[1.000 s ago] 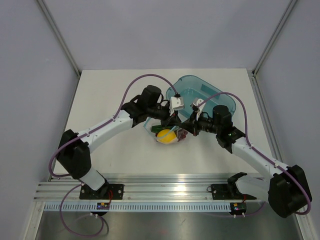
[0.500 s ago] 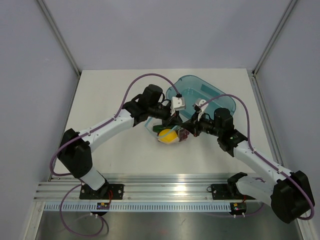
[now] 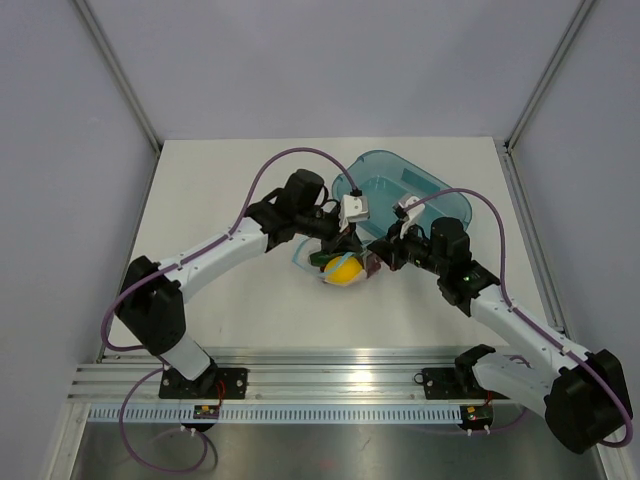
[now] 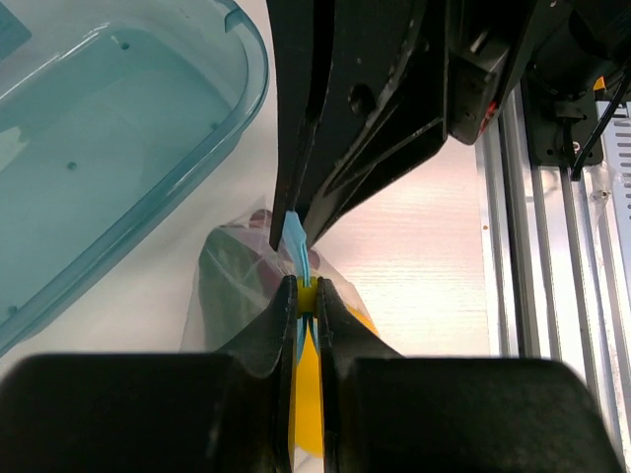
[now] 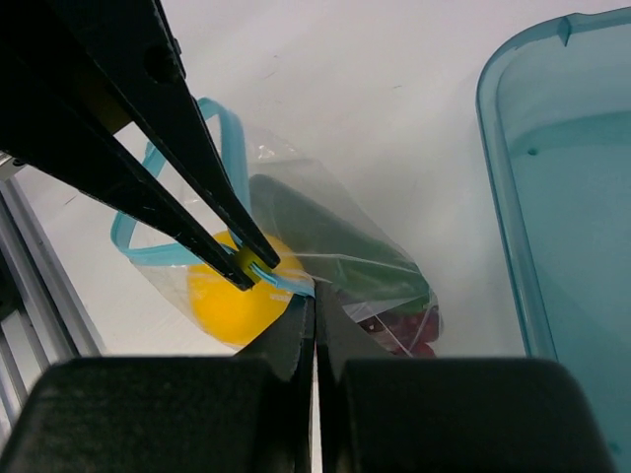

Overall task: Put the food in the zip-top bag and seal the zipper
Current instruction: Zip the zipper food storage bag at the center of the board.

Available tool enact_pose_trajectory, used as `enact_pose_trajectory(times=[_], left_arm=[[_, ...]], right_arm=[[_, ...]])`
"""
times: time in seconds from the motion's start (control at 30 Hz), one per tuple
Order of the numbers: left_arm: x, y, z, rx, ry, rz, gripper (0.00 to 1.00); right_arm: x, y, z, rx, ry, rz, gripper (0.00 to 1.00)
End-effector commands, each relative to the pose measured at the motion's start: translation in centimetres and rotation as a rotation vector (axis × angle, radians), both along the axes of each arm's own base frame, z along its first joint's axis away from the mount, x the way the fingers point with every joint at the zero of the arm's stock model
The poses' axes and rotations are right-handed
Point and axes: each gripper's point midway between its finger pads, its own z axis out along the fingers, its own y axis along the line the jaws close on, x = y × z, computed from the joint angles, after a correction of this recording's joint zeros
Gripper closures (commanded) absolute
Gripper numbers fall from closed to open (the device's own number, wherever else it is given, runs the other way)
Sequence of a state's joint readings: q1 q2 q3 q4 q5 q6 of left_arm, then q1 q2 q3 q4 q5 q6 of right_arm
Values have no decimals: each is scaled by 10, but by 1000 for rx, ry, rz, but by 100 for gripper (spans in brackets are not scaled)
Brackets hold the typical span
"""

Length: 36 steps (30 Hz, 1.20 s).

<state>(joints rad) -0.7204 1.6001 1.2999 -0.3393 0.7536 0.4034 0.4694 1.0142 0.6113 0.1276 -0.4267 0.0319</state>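
**Both arms pinching the zipper (image 5: 233,148)**

My right gripper (image 5: 315,307) sits at the bottom, fingers pressed together on the blue strip. The left gripper (image 5: 250,268) reaches in from the upper left and nips the same strip just beside mine. Inside the clear bag (image 5: 281,163) I see the lemon (image 5: 232,304), the green cucumber (image 5: 325,236) and the dark grapes (image 5: 399,332). The teal tray (image 5: 501,197) lies to the right on the white table (image 5: 345,79).

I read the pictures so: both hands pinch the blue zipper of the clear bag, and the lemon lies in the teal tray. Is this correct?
One point is wrong. The lemon does not lie in the teal tray; it lies inside the bag, as the right wrist view shows. The rest holds: the left hand and the right hand both pinch the blue zipper.
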Motion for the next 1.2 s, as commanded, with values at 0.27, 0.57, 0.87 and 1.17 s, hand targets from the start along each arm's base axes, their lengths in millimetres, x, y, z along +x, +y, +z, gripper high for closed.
enact_pose_trajectory(times=[0.27, 0.57, 0.87, 1.17], left_arm=[[-18, 30, -19, 59, 111, 23, 100], [-14, 54, -27, 65, 112, 113, 100], [-12, 77, -31, 78, 117, 191, 100], [-9, 102, -42, 106, 136, 300, 100]], right_arm=[[33, -30, 33, 20, -93, -214, 100], [45, -44, 24, -36, -42, -296, 100], [54, -58, 18, -55, -8, -371, 100], [57, -75, 15, -60, -2, -438, 100]])
